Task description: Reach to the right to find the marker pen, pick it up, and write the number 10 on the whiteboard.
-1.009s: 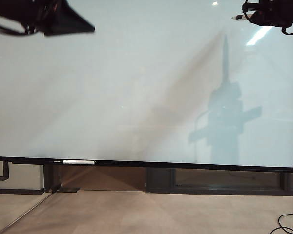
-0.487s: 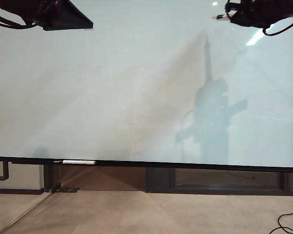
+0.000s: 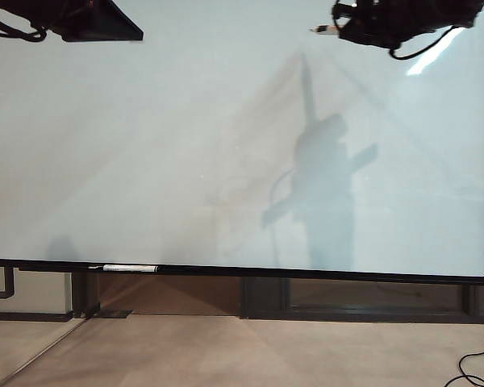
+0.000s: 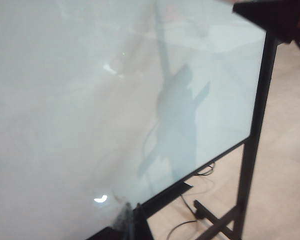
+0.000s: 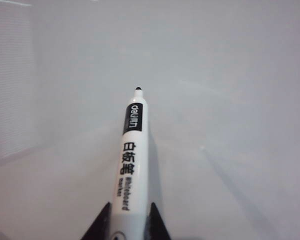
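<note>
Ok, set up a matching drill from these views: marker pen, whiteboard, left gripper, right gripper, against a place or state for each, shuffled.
Things:
1. marker pen
2. whiteboard
3. left gripper
4. right gripper

Descriptions:
A. blank, no strokes on it
B. top left of the exterior view, holding nothing visible
C. white barrel, dark tip aimed at the board
D. top right of the exterior view, fingers shut on the pen

Pairs: 1-C, 2-A, 3-B, 4-D

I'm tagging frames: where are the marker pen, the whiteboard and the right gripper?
marker pen (image 5: 131, 160): right wrist view, middle of barrel.
whiteboard (image 3: 145, 145): exterior view, bare white surface.
right gripper (image 5: 130, 220): right wrist view, between its fingertips.
</note>
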Available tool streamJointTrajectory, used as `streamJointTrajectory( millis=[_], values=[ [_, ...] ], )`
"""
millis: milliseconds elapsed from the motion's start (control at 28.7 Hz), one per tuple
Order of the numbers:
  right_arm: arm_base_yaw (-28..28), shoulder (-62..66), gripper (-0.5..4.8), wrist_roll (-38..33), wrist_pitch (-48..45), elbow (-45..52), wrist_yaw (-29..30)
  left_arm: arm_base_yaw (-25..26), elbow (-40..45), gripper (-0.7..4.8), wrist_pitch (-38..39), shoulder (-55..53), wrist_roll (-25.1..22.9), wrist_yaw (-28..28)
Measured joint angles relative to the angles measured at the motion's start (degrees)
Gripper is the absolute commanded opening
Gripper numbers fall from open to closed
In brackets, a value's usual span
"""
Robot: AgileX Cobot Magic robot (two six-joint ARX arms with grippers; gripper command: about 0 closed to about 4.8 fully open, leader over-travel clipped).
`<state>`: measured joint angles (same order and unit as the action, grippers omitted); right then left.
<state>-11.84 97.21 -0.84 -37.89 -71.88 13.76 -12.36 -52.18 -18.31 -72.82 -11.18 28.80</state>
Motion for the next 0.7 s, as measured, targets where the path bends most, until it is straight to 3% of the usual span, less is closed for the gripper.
streamJointTrajectory(
  millis=[696],
  values=[
    [-4.66, 5.84, -0.06, -0.42, 3.61, -11.96, 1.44, 0.0, -1.07, -0.06, 1.36, 2.75, -3.1, -10.47]
  ],
)
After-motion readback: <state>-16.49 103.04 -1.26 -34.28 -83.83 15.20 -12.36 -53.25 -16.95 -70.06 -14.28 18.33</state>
